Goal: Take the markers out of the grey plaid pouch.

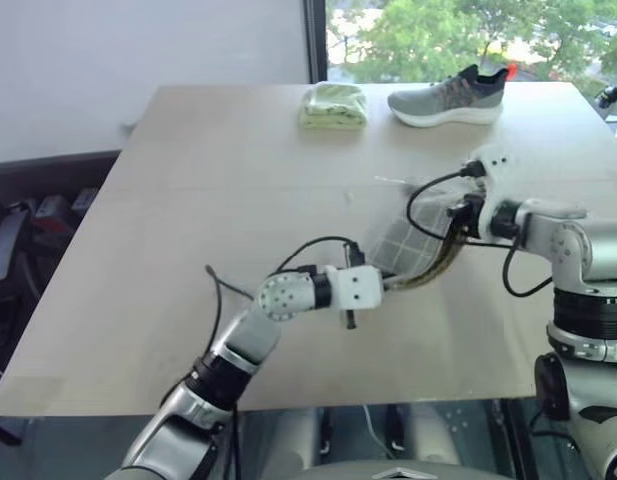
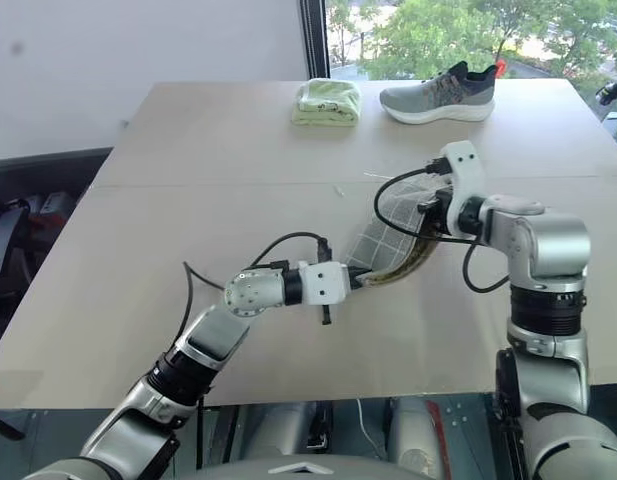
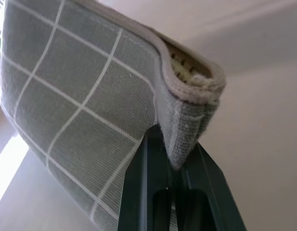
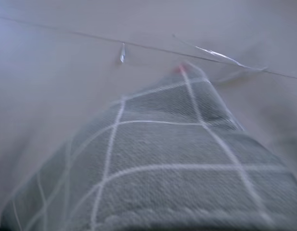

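Left wrist view looks straight along the left gripper (image 3: 179, 159), whose two black fingers (image 3: 138, 192) are pinched tight on a folded end of the grey plaid pouch (image 3: 85, 96), with a strip of yellowish lining showing at the rim above the grip. From the head views, the pouch (image 2: 388, 235) hangs between the two arms above the wooden table (image 2: 188, 200), bowed like a sling, its open yellowish edge facing the robot. The left gripper (image 2: 356, 281) holds the pouch's nearer end. The right gripper (image 2: 428, 205) is at the pouch's farther end, pressed up against the fabric; the fingers themselves are hidden behind the wrist housing and cloth, so I cannot tell how wide they stand or whether they grip it.

Right wrist view shows the plaid fabric close under that hand, and just past the pouch's far tip a small red spot (image 4: 179, 69), too blurred to identify.

Well beyond the pouch, at the table's far edge, lie a folded light green cloth (image 2: 327, 103) and, beside it, a grey sneaker (image 2: 438, 95).
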